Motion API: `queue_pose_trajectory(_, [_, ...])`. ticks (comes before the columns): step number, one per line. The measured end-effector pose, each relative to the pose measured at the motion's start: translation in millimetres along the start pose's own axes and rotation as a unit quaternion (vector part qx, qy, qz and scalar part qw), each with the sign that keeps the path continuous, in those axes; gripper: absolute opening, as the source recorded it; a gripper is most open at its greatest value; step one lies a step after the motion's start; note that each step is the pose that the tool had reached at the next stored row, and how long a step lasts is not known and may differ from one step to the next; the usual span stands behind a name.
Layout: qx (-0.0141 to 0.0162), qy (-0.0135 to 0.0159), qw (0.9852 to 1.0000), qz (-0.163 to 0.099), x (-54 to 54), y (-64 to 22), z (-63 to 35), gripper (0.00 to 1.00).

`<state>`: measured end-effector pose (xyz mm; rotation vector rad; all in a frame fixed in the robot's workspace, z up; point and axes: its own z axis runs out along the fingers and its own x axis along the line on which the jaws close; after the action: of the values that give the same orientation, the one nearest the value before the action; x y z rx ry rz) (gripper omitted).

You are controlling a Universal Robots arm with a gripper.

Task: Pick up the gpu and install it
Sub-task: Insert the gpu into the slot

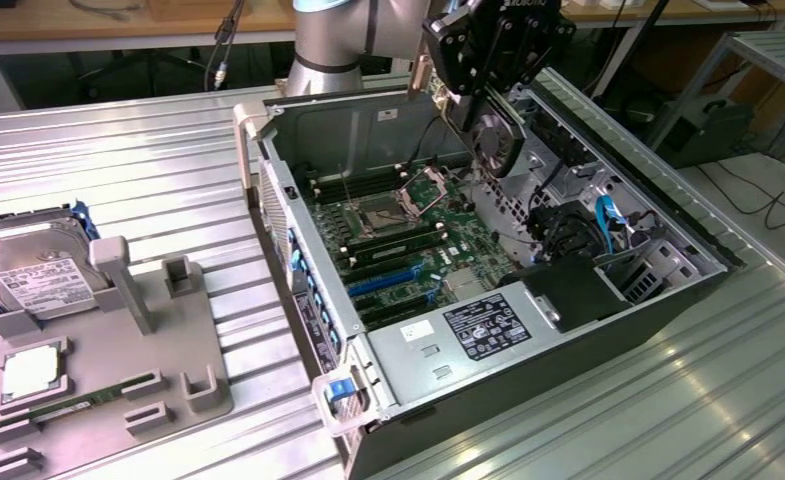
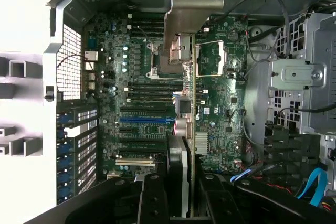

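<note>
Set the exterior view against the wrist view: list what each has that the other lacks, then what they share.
Exterior view adds: the hard drive on the grey parts holder, the arm's column and the power supply label. Wrist view adds: a grey metal plate with a round stud. Shared: the gpu gripped in the tool over the motherboard, and the blue slot.

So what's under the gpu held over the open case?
The motherboard, with its expansion slots and processor socket. The gpu, edge-on in the wrist view, covers a strip of board and part of the socket.
</note>
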<state>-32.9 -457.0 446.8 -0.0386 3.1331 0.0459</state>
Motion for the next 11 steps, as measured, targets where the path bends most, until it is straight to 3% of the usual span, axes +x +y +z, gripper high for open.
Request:
queue_pose_trajectory(6, [-0.0001, 0.0005, 0.9999, -0.016, 0.0, 0.0, 0.0, 0.28])
queue_pose_trajectory(11, [-0.0004, 0.0016, 0.9984, -0.056, 0.0, 0.0, 0.0, 0.28])
